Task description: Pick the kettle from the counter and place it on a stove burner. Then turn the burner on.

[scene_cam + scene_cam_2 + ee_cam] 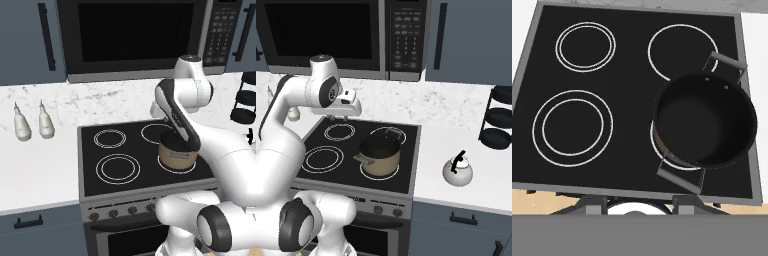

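Observation:
The small white floral kettle [457,170] with its black arched handle stands upright on the white marble counter [442,141], right of the black cooktop. My gripper [340,117] hangs above the cooktop's middle, far left of the kettle and touching nothing; its fingers are too small to read. The large double-ring stove burner [322,159] [118,168] [573,127] lies bare at the front left. A tan pot [380,152] [704,120] with a dark inside sits on the front right ring.
A microwave [135,35] hangs low over the stove. Two pale bottles [22,125] stand on the left counter, and a black tiered rack [498,117] stands at the far right. Stove knobs [122,211] line the front panel. My arm reaches over the cooktop.

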You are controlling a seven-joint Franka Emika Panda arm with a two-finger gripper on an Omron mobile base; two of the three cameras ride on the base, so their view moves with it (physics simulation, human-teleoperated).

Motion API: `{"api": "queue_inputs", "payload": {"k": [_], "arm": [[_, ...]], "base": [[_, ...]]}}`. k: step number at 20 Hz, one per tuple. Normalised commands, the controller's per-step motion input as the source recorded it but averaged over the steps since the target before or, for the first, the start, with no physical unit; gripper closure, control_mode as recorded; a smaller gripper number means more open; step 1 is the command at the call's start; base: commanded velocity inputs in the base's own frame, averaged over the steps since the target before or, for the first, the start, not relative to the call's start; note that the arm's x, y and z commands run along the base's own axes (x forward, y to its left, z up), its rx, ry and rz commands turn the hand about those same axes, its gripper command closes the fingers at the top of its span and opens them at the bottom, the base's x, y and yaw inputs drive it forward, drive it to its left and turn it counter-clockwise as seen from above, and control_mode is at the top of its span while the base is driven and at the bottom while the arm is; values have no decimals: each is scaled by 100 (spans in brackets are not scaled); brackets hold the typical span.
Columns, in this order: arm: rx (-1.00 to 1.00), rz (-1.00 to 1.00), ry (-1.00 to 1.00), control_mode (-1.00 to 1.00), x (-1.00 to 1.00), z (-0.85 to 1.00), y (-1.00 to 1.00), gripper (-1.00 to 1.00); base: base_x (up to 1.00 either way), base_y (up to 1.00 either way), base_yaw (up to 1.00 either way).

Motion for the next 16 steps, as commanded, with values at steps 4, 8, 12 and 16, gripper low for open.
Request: {"api": "queue_inputs", "payload": {"k": [4,8,12,16], "arm": [[0,0,4,-100,0,-6,0,-100],[1,-4,0,-100,-33,-2,-10,-100],[1,-7,0,-100,-54,0,-31,-100],[0,-12,-4,-100,-44,0,-52,-100]], "base": [[0,0,0],[0,0,0],[0,0,0],[0,0,0]]}}
